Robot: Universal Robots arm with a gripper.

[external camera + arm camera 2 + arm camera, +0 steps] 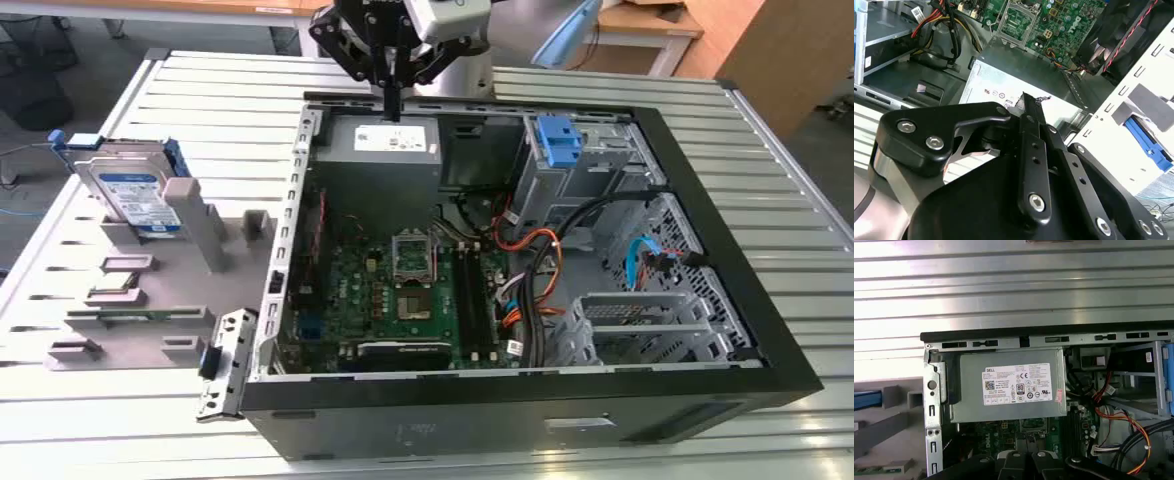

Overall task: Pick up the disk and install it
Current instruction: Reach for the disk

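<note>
The disk (pixel 131 196) stands on edge in a grey holder (pixel 160 290) at the exterior view's left, outside the computer case; it is silver with a white-and-blue label and blue side rails. My gripper (pixel 396 108) hangs over the back of the open case (pixel 747 330), just above the grey power-supply box (pixel 384 140), well away from the disk. Its two black fingers (pixel 1030 130) are pressed together with nothing between them. In the first wrist view the power-supply box (pixel 1009 385) lies straight below, and a blue strip (pixel 866 400) shows off to the side.
Inside the case are the green motherboard (pixel 414 290), orange and black cables (pixel 534 270), a metal drive cage (pixel 641 320) and a blue bracket (pixel 558 140). Small parts lie in the grey holder's slots (pixel 120 285). The ribbed metal table (pixel 200 90) surrounds the case.
</note>
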